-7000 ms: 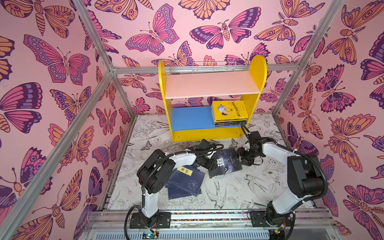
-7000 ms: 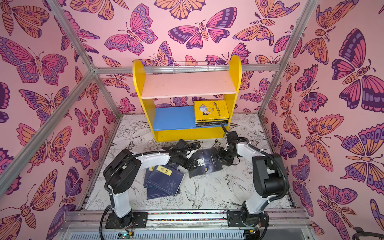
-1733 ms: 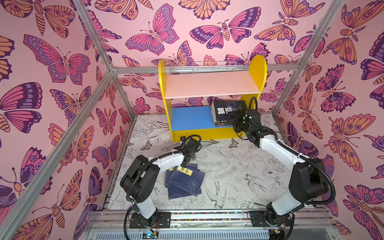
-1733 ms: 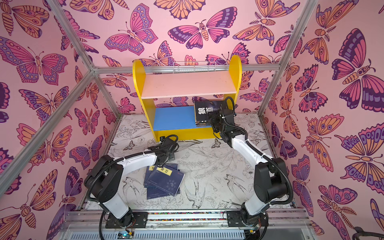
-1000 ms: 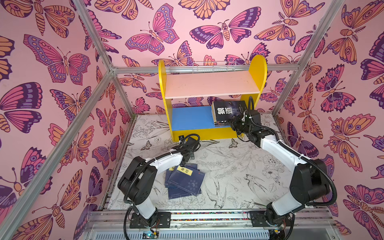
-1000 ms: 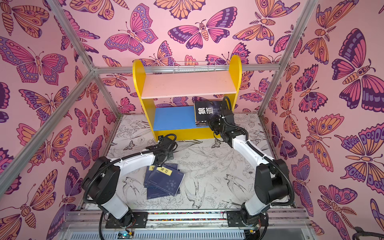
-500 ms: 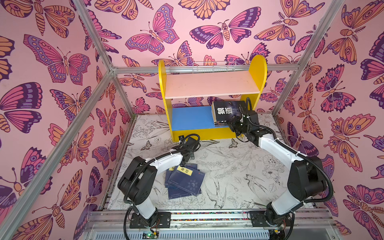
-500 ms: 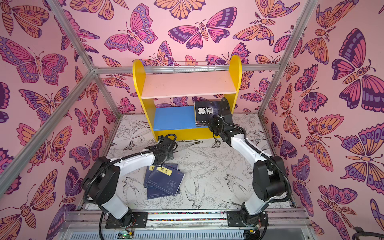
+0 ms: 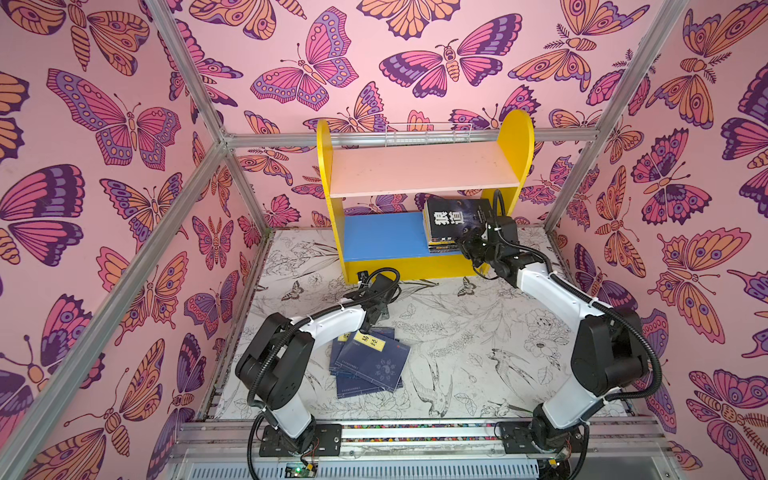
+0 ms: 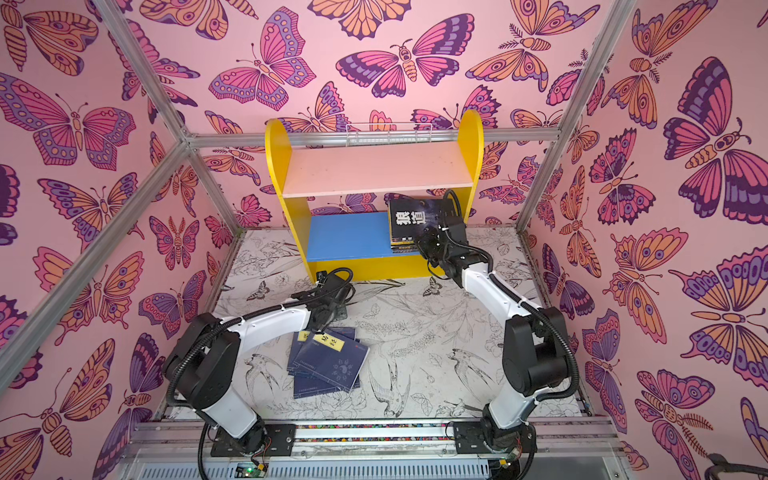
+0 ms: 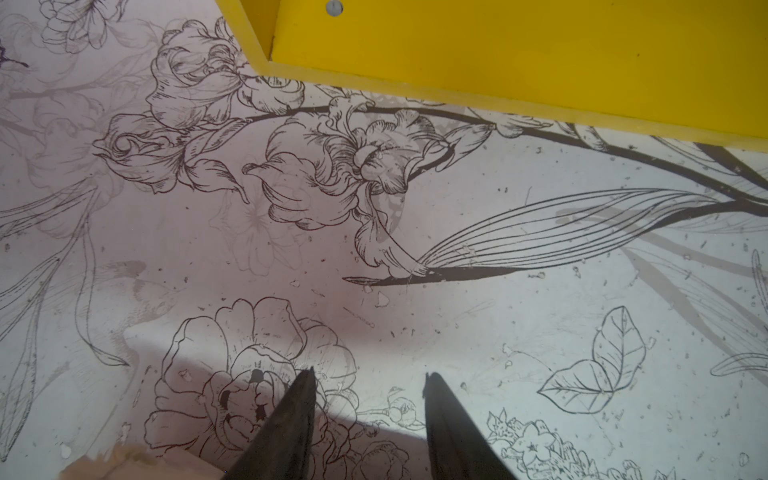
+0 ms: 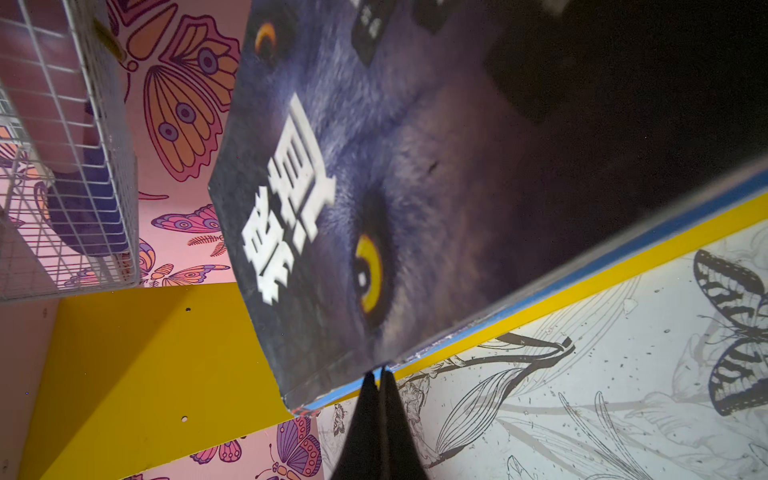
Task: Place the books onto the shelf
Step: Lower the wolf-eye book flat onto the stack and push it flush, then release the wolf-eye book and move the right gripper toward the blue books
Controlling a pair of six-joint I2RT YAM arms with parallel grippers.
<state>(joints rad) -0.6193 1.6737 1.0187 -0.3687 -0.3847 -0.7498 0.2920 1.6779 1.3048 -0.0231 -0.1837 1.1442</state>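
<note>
There is one small wooden shelf with yellow round-topped sides [image 9: 515, 137]. It has two boards: one pale pink upper board [image 9: 419, 168] and one blue lower board [image 9: 382, 235]. One stack of paperback books [image 9: 455, 216] shows a single black cover with white Chinese characters on top; the number beneath cannot be counted. One heap of thin navy books [image 9: 374, 365] holds at least three, with two yellow title labels [image 9: 368, 340] showing. There is one white wire basket [image 9: 428, 133]. Two white-and-black robot arms [image 9: 552, 291] carry one gripper each: left gripper [image 11: 370, 374], right gripper [image 12: 380, 372].
</note>
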